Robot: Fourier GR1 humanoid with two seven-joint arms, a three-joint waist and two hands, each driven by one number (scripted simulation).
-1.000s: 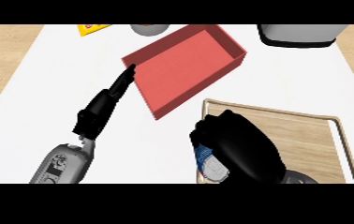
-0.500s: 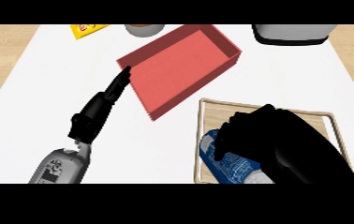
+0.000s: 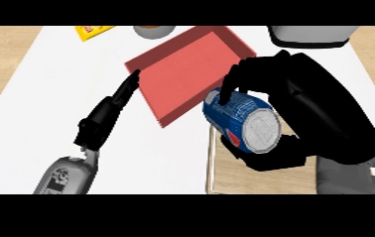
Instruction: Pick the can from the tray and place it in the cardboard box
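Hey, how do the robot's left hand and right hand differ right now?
The right hand is curled round the blue can, holding it up between the wooden tray and the red box; the left hand holds nothing. The left hand's fingers are straight, pointing toward the red box's left corner, while the right hand's wrap the can from above and below. The right hand looks much bigger in view. Both are black.

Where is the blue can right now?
In the head view the blue can sits right of centre, held in the right hand, above the tray's left edge and beside the red box.
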